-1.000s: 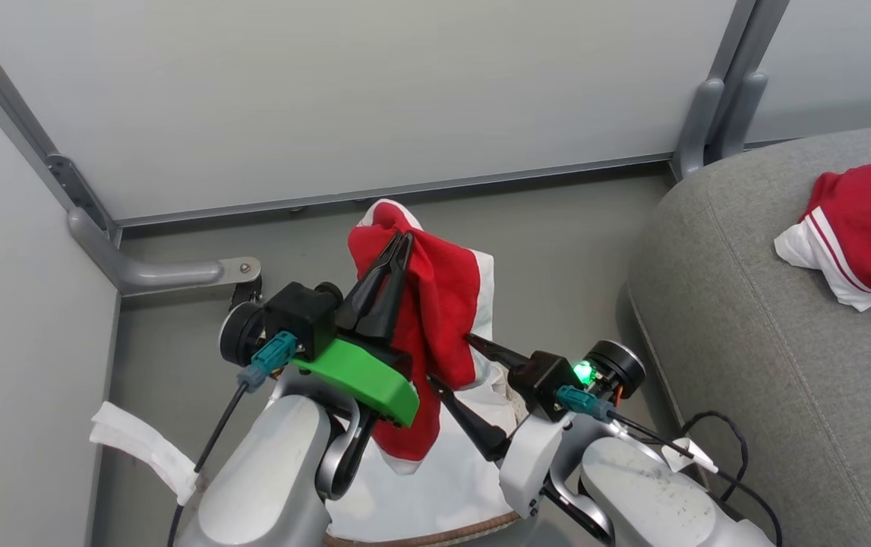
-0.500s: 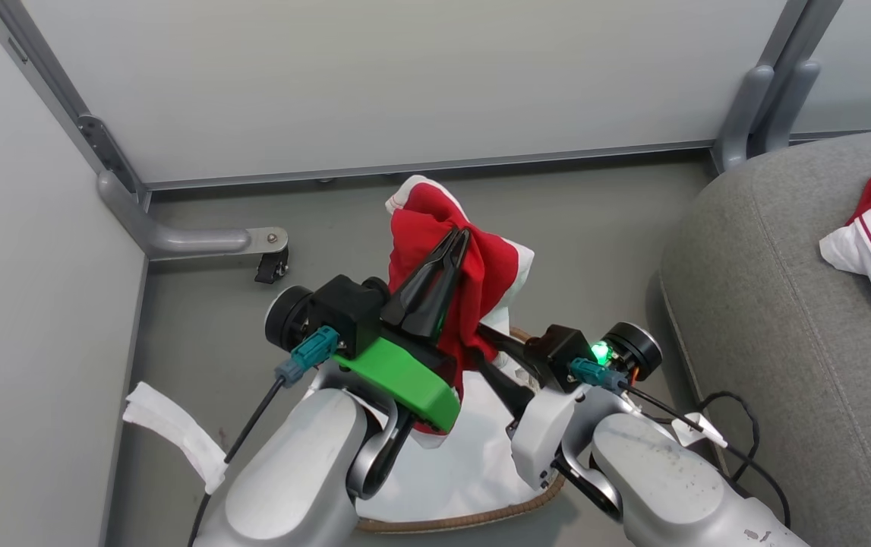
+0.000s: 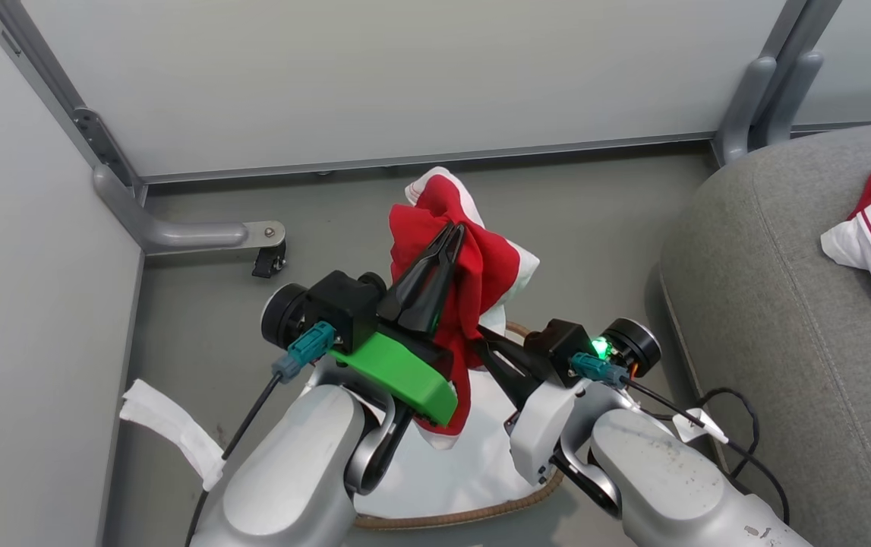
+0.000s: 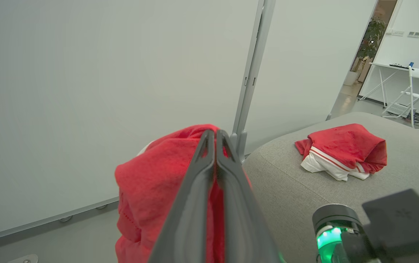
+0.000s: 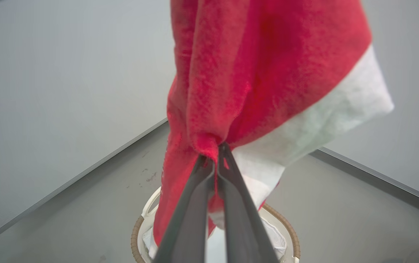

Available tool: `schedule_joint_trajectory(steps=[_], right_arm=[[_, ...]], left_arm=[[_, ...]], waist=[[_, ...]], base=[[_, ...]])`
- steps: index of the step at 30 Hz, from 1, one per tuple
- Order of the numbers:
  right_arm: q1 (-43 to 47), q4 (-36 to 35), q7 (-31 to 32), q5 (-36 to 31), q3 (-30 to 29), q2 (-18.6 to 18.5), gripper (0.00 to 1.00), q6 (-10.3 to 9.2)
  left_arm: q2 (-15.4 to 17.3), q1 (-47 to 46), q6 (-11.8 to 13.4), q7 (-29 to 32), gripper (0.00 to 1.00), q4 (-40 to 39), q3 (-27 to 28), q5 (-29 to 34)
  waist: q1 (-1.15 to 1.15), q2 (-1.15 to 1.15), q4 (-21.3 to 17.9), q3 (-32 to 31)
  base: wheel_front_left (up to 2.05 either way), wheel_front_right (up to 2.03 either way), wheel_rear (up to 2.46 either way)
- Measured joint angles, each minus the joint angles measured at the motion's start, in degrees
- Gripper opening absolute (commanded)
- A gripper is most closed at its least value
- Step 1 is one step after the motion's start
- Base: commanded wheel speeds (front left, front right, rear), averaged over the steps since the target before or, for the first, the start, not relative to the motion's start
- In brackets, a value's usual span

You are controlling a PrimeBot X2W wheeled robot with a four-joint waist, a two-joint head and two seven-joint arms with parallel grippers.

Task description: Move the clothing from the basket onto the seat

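The red garment (image 3: pixel 484 273) hangs limp over the basket (image 3: pixel 450 521), the left gripper (image 3: pixel 450 232) clamped on its upper folds and the right gripper (image 5: pixel 219 149) clamped on a bunched fold lower down. Light, soft and floppy, it likely carries best by such gathered folds to the seat (image 3: pixel 769 319).

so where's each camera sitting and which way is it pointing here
Head view: on the head, looking down at the floor; shows both pale forearms, left gripper and right gripper shut on the red garment above the basket.
Left wrist view: on that wrist, along its shut fingers towards the seat, where a second garment lies.
Right wrist view: on that wrist, along its shut fingers at the red garment, basket below.
Shared: red garment in all three; seat in head and left wrist views.
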Motion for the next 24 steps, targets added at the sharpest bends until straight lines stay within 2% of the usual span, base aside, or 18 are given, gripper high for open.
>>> schedule_joint_trajectory(steps=[2,5,13,24], right_arm=[[0.0,-0.2,0.0,0.0,0.1,0.0,0.0,0.0],[0.0,-0.6,0.0,0.2,0.0,0.0,0.0,0.0],[0.2,-3.0,0.0,0.4,0.6,0.0,0.0,0.0],[4.0,-7.7,0.0,1.2,-0.1,-0.1,0.0,0.0]], left_arm=[[0.0,0.0,0.1,0.0,0.0,0.0,0.3,0.1],[0.0,0.0,0.8,-0.1,1.0,1.1,0.7,-0.1],[0.0,0.1,0.8,-0.1,1.0,4.5,3.3,3.2],[0.3,3.6,-0.1,-0.1,1.0,6.4,8.2,6.8]], waist=[[0.0,0.0,-0.2,0.1],[0.0,0.0,-0.8,0.2],[0.0,0.0,-4.3,0.4],[0.0,0.0,-15.0,-0.2]], base=[[0.0,0.0,0.0],[0.0,0.0,0.0],[0.0,0.0,0.0],[0.0,0.0,0.0]])
